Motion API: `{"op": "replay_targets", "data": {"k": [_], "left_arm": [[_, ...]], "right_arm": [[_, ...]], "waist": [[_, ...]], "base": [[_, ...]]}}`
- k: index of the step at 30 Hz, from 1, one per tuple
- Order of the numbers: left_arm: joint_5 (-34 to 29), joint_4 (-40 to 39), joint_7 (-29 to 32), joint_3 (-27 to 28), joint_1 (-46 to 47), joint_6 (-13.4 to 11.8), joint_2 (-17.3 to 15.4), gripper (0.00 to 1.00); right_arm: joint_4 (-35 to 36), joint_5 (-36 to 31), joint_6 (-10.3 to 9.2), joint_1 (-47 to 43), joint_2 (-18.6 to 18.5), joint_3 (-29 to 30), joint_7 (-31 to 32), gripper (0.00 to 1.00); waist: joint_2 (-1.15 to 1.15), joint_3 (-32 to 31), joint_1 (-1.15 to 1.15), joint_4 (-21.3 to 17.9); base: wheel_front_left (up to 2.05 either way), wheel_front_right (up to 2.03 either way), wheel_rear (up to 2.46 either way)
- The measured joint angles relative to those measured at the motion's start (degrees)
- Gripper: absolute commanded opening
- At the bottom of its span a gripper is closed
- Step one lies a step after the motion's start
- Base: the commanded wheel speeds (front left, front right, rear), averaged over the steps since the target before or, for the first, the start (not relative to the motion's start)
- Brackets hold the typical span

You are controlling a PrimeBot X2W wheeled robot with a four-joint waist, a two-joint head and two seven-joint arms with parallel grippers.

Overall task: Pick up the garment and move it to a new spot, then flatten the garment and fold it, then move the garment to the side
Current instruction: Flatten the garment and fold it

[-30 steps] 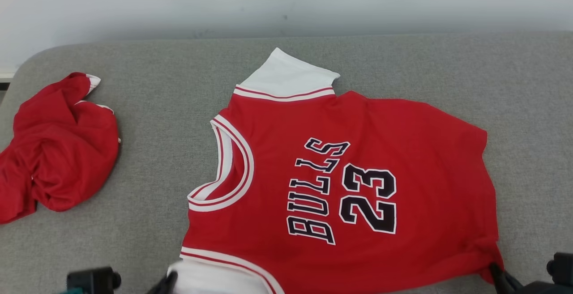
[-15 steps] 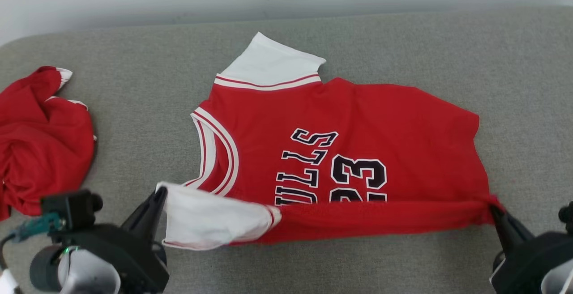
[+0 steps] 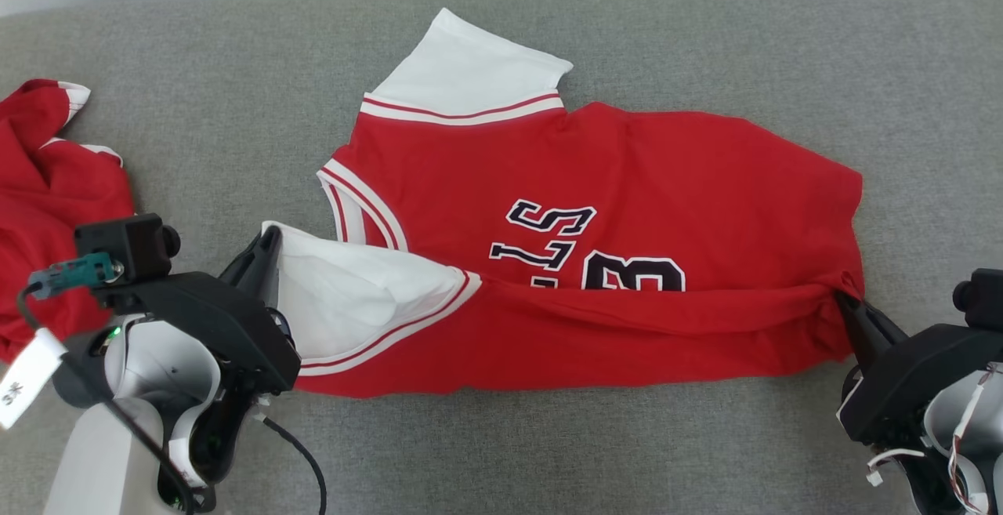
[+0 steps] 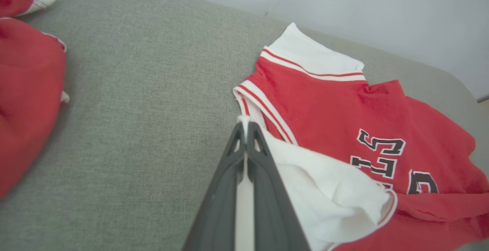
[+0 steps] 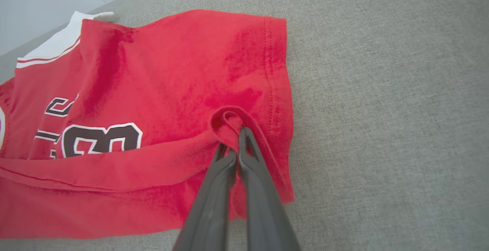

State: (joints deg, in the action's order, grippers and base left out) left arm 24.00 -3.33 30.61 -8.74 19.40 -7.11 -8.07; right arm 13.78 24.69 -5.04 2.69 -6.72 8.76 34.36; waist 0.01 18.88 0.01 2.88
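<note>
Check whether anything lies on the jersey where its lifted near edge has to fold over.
Nothing visible does. The jersey is bare on top; the crumpled red garment lies apart, to its left on the grey cushion.

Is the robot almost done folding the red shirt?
About halfway. Done: the red basketball jersey with white sleeves lies spread on the grey fabric surface. In hand: the left gripper pinches a white sleeve, the right gripper the red hem corner, with the near edge folded over the lettering. Left: finish folding, move it aside.
</note>
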Motion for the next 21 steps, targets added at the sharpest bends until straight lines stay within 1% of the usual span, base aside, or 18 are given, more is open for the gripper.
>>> {"op": "replay_targets", "data": {"k": [6, 14, 15, 16, 17, 21], "left_arm": [[-1.6, 4.5, -0.9, -0.2, 1.5, 0.0, 0.2, 0.00], [-2.5, 8.6, -1.8, -2.4, 4.5, 0.0, 1.0, 0.00], [-2.8, 9.1, -2.0, -2.8, 5.0, 0.0, 1.1, 0.12], [-2.9, 9.6, -2.3, -2.9, 5.6, 0.0, 1.3, 0.42], [-3.1, 9.9, -2.7, -3.0, 6.0, 0.0, 1.4, 1.00], [-4.1, 11.4, -4.4, -3.0, 7.7, 0.0, 2.3, 1.00]], "right_arm": [[-3.1, 0.0, 0.00, 1.1, 0.0, -0.5, 0.0, 0.00], [-5.5, -0.6, 0.00, 1.2, -0.2, -0.5, -0.1, 0.00], [-5.8, -0.6, 0.00, 1.3, -0.2, -0.5, -0.2, 0.20], [-6.0, -0.6, 0.00, 1.5, -0.1, -0.5, -0.7, 0.46], [-6.2, -0.6, 0.00, 1.9, 0.0, -0.4, -1.1, 1.00], [-6.5, -0.6, -0.11, 4.6, 0.7, 0.1, -3.2, 1.00]], "waist": [[0.00, 0.4, -0.01, 0.2], [0.00, 0.4, -0.01, 0.1], [0.00, 0.4, -0.01, 0.1], [0.00, 0.4, -0.01, 0.1], [0.00, 0.3, -0.01, 0.1], [0.00, 0.2, -0.01, -0.1]], "base": [[0.00, 0.00, 0.00], [0.00, 0.00, 0.00], [0.00, 0.00, 0.00], [0.00, 0.00, 0.00], [0.00, 0.00, 0.00], [0.00, 0.00, 0.00]]}}
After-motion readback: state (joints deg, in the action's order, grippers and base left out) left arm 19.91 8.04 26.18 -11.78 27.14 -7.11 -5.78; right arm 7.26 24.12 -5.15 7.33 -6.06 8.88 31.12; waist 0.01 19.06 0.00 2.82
